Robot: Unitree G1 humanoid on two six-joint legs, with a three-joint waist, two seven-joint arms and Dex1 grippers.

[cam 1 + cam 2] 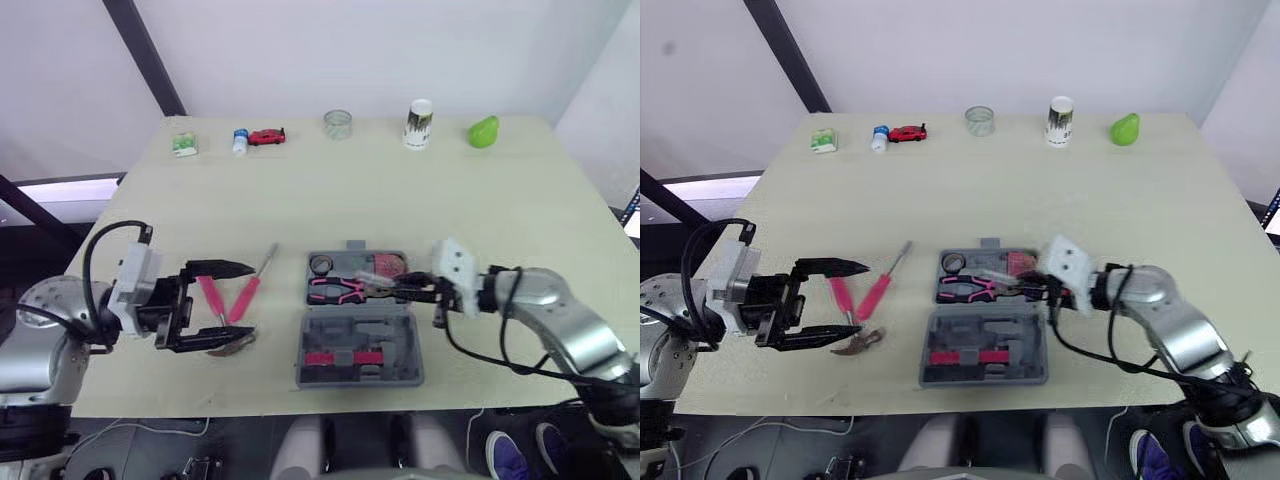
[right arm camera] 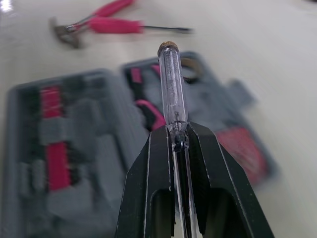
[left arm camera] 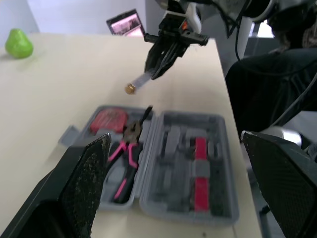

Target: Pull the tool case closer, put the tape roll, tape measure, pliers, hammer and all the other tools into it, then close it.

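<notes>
The grey tool case (image 1: 400,352) lies open at the table's front middle. Its far half holds pink-handled pliers (image 1: 335,290), a red tape measure (image 1: 388,265) and a dark tape roll (image 1: 320,264). My right gripper (image 2: 176,136) is shut on a clear-handled screwdriver (image 2: 172,84), held level just above that half, handle end toward the pliers. Left of the case, a pink-handled hammer (image 1: 211,297) and a pink screwdriver (image 1: 246,293) lie on the table. My left gripper (image 1: 245,302) hangs open over them, its fingers (image 3: 84,183) spread wide on either side of the hammer.
Along the table's far edge stand a small green box (image 1: 183,144), a little bottle (image 1: 240,141), a red toy car (image 1: 267,136), a clear cup (image 1: 338,124), a white can (image 1: 419,124) and a green pear (image 1: 483,131). The case's near half (image 3: 193,163) carries red inserts.
</notes>
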